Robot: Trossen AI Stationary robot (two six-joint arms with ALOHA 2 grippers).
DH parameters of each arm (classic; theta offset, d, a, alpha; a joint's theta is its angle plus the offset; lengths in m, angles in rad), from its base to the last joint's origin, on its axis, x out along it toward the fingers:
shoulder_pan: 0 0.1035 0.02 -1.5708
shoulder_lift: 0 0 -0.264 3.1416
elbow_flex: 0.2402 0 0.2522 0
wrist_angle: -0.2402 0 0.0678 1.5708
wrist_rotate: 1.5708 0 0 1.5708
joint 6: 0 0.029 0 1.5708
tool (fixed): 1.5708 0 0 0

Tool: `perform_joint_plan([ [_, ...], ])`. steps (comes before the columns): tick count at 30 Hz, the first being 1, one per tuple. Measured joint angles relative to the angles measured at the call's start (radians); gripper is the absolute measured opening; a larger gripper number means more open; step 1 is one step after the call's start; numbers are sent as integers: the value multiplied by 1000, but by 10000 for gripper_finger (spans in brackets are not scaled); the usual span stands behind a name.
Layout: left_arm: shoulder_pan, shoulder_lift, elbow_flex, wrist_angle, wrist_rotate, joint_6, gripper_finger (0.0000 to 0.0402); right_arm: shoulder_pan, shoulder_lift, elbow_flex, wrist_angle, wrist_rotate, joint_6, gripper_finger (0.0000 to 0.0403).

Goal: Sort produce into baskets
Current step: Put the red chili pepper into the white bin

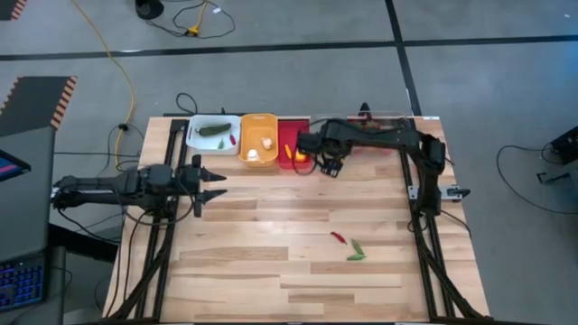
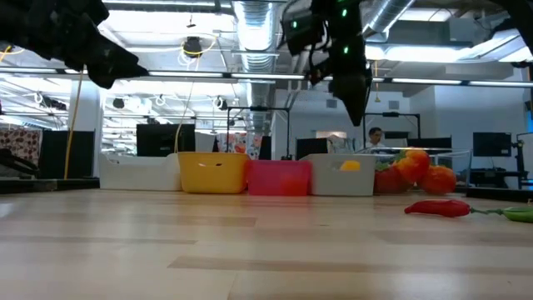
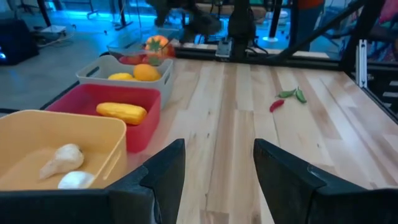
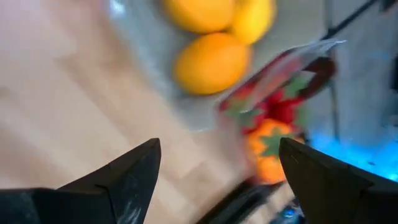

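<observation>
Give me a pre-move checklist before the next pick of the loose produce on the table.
1. Right claw empty and open: ok, nothing between its fingers.
2. Right claw clear of the bins: not ok, it hangs by the grey bin.
3. Left claw empty: ok, parked at the table's left side.
4. Loose pieces located: ok, red chilli and two green pieces lie on the bare table.
5. Chilli apart from green pieces: ok in the high view.
6. Bins upright in a row: ok.
</observation>
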Motion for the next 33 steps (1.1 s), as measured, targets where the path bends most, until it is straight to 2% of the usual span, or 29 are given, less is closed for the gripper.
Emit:
perform_joint_plan([
  [6,0,7,-33,61,0,-49,178,154,-6,1,-13,-169,110,352],
  [8,0,8,-33,69,1,-64,178,213,-3,1,-7,-192,156,352],
  [19,0,8,-33,82,17,-68,178,504,-1,-10,78,-196,474,352],
  [24,0,8,-33,80,17,-67,178,599,-1,-98,150,-230,604,347],
  [28,0,8,-33,80,17,-67,178,656,0,-193,285,-261,672,325],
  [33,0,8,-33,79,16,-56,178,691,-1,-280,373,-261,745,298],
])
